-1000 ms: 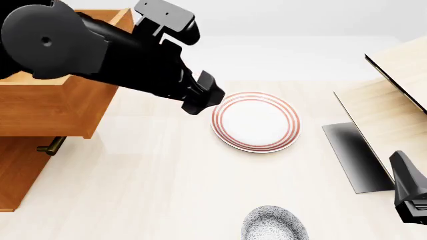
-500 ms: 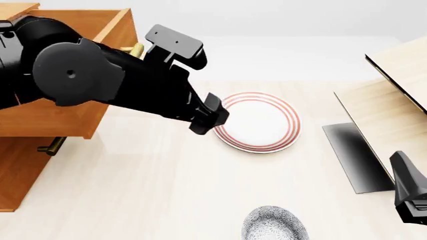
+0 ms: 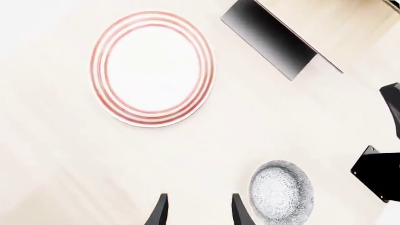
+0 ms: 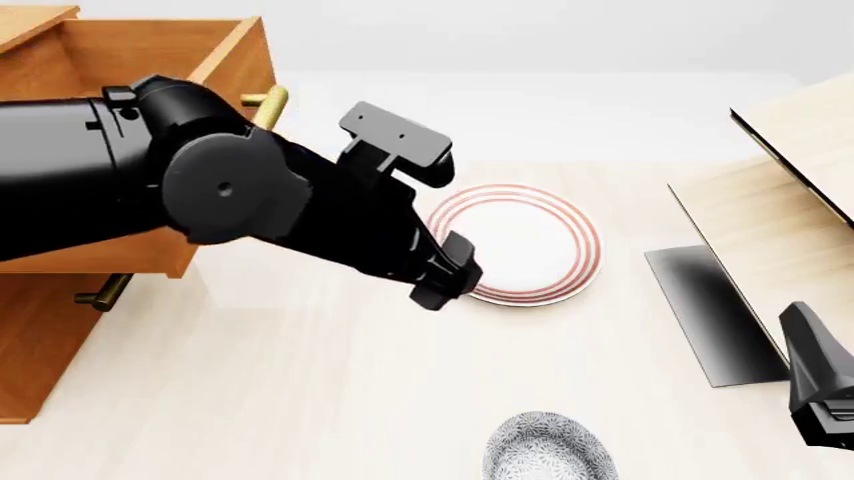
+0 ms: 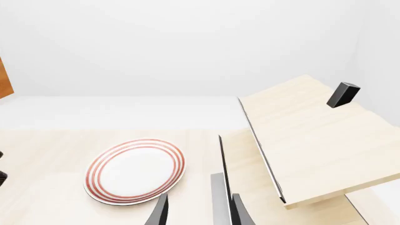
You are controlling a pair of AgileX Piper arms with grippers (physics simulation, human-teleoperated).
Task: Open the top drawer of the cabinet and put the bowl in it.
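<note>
While untouched, speckled grey-blue bowl [image 4: 549, 447]

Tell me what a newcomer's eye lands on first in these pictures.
The big black left arm fills the front view's left, reaching from the open top drawer toward the middle, its end effector at the near-left edge of the red-ringed plate. The speckled bowl sits alone on the table at the near edge, untouched.
</note>
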